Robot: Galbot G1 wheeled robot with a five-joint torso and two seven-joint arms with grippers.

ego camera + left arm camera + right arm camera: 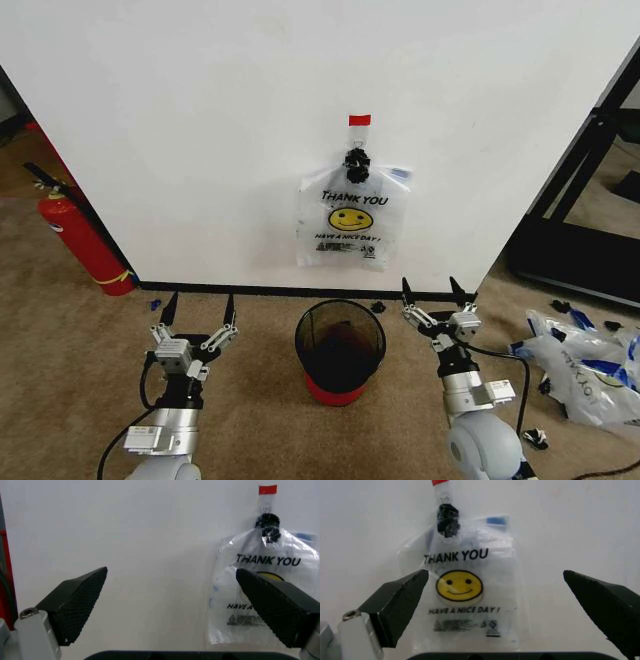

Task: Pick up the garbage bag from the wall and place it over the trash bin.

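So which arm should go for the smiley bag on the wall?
Probably right: the open right gripper sits nearer below the translucent white smiley-face plastic bag than the open left gripper.

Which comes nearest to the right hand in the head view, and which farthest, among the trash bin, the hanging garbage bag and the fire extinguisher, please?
1. Trash bin, on the floor just left of the right hand.
2. Garbage bag, clipped to the wall above the bin.
3. Fire extinguisher, far across at the wall's left edge.

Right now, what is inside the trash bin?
The trash bin looks empty from the head view: dark mesh walls and a reddish bottom, no liner. Its lowest inside is too dark to tell. The garbage bag hangs on the wall above.
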